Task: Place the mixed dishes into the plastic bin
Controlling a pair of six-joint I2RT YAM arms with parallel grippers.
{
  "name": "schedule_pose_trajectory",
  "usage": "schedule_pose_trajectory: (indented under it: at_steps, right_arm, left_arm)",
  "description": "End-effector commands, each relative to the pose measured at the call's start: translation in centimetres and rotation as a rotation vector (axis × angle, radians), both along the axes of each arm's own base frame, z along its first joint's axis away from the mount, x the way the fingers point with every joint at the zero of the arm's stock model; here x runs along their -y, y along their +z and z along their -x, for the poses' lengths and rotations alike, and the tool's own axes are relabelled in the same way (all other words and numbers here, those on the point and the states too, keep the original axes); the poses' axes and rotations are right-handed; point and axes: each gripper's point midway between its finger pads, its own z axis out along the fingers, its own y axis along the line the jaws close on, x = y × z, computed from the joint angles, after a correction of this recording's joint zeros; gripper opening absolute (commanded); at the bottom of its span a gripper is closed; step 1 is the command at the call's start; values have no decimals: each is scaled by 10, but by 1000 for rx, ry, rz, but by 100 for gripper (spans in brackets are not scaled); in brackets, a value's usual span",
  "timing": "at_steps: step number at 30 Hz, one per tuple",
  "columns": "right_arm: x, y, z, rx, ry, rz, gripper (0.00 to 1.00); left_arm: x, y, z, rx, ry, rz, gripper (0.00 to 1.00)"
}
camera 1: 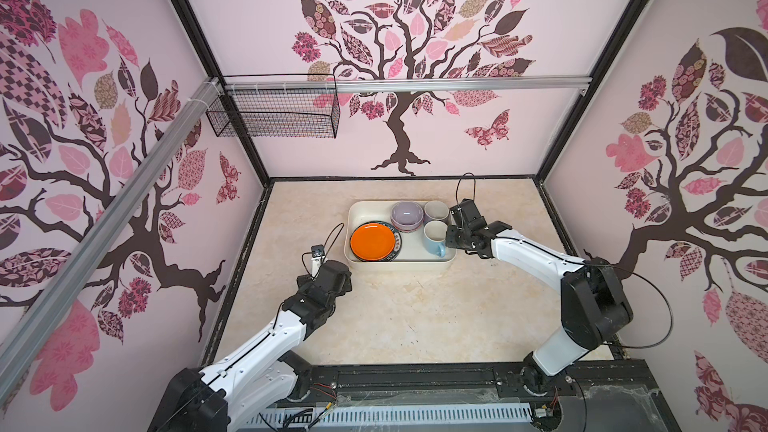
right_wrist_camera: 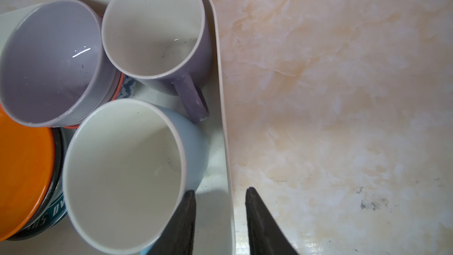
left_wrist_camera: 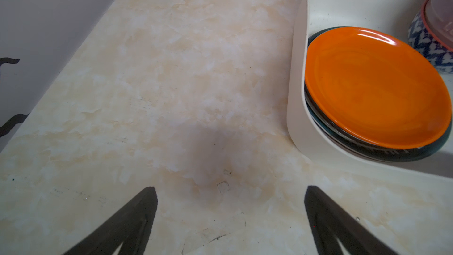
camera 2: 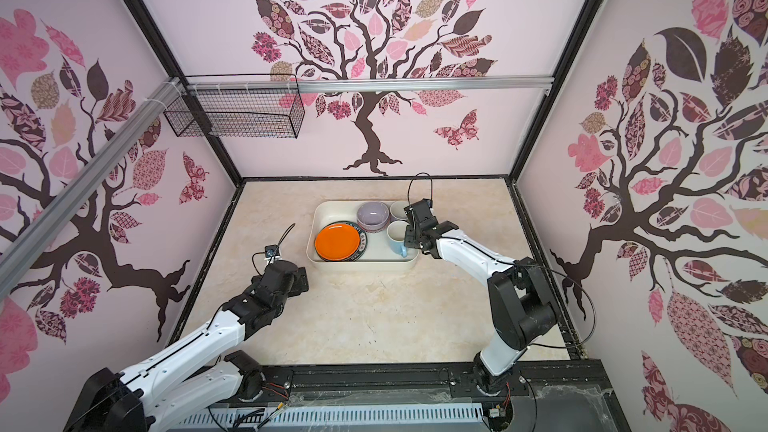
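**Plastic bin** (camera 1: pixel 399 266): cream-white and shallow, standing on the marbled table (camera 1: pixel 395 317) toward the back. No label is visible on it.

**Contents:**
- Orange plate (camera 1: pixel 372 241), on top of a stack at the bin's left end.
- Dark-rimmed plate (camera 1: pixel 398 243), directly beneath it. Its rim carries white lettering. The right wrist view shows only fragments of capitals on a teal band, and no whole word can be read.
- Bowl (camera 1: pixel 406 214), lavender inside, at the back. An orange edge and a blue-and-white pattern show below it.
- Lavender mug (camera 1: pixel 435 211), upright in the back right corner and unmarked.
- Light-blue mug (camera 1: pixel 434 236), upright just in front of it and unmarked.

**Right gripper** (right_wrist_camera: pixel 220 188): the fingers are narrowly apart, straddling the bin's right rim. One finger overlaps the light-blue mug's lip, and nothing is pinched.

**Left gripper** (left_wrist_camera: pixel 230 187): spread wide over bare table, beside the bin's near left corner.
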Motion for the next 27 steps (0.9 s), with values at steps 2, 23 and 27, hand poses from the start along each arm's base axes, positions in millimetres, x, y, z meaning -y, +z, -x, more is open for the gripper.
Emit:
schedule_pose_trajectory:
  at_steps: [2, 23, 27]
  right_arm:
    - [-13, 2, -1, -23, 36, -36, 38]
    - [130, 27, 49, 184, -252, 230, 100]
    - [144, 31, 51, 288, -259, 287, 100]
  left_arm:
    - [2, -1, -3, 1, -10, 7, 98]
    - [-17, 56, -46, 211, 50, -88, 98]
    - [-45, 65, -50, 229, 120, -269, 98]
